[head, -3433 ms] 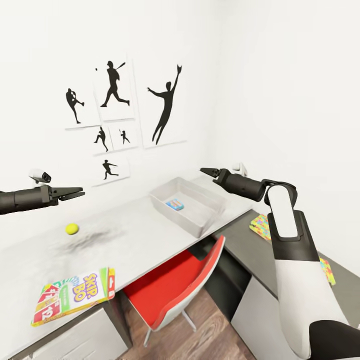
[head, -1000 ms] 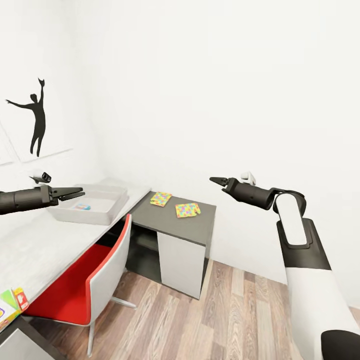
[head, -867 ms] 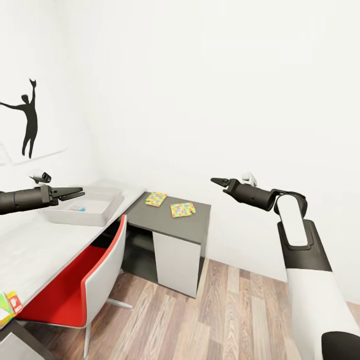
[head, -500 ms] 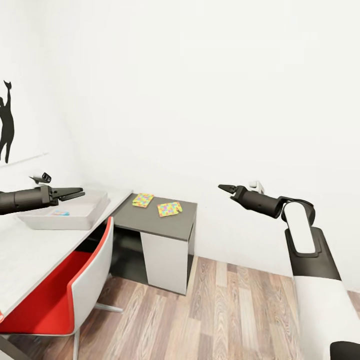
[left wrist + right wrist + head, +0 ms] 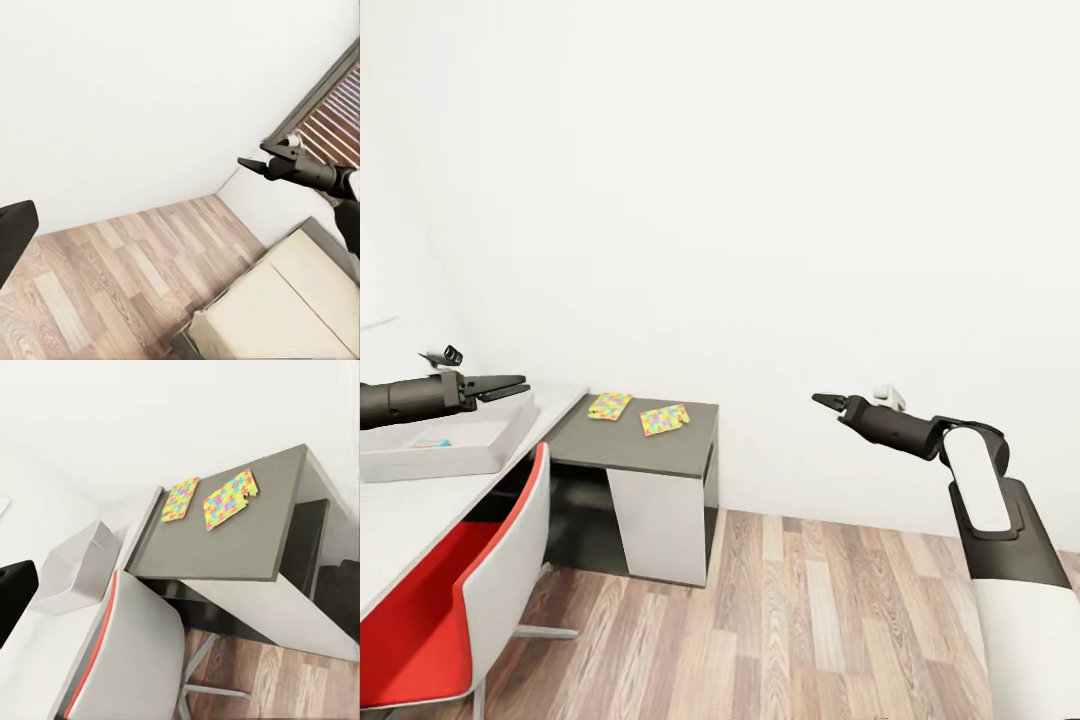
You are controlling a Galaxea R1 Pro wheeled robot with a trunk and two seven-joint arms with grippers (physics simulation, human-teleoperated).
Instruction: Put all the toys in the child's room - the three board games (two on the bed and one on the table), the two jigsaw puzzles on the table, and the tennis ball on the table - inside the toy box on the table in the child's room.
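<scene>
Toy box (image 5: pixel 480 452) on table (image 5: pixel 420 500) w/ small blue game (image 5: pixel 430 441) inside.

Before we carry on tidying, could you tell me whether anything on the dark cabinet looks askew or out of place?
Only slightly: the two puzzles lie flat on the cabinet, but each is turned at an angle to its edges, and they do not line up with each other. Nothing looks spilled or damaged.

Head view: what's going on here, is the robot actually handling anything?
Nothing is being held. The left gripper hangs in front of the toy box, which has a small blue game inside. The right gripper is out in open air above the floor. Two jigsaw puzzles lie side by side on the dark cabinet top, untouched.
</scene>
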